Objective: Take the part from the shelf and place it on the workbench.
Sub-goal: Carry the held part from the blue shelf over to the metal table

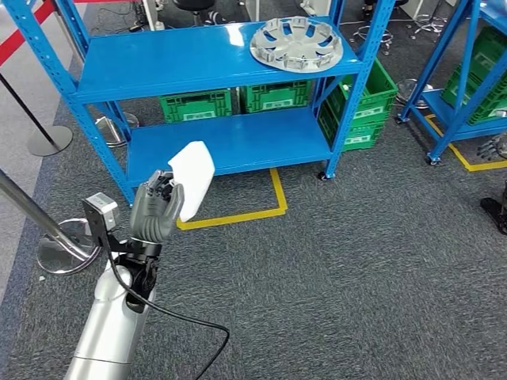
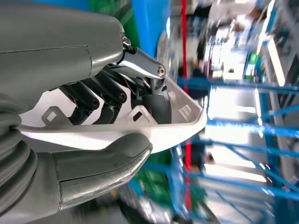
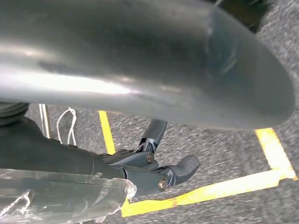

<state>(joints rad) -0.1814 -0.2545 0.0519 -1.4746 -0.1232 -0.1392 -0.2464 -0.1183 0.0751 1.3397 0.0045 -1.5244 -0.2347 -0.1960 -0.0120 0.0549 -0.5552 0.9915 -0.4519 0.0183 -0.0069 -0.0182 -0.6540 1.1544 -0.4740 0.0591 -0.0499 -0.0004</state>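
White part point(image 2: 105, 133) clamped between thumb and dark fingers point(image 2: 105, 93), left hand point(image 1: 157, 210)

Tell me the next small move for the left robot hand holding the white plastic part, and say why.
Probably carry it away from the shelf, turning toward the workbench. The left robot hand already grips the white plastic part, thumb under its rim and fingers inside, clear of the blue metal shelf. No workbench is in sight, so placing must wait.

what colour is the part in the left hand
White; the part in the left hand shows best in the left wrist view.
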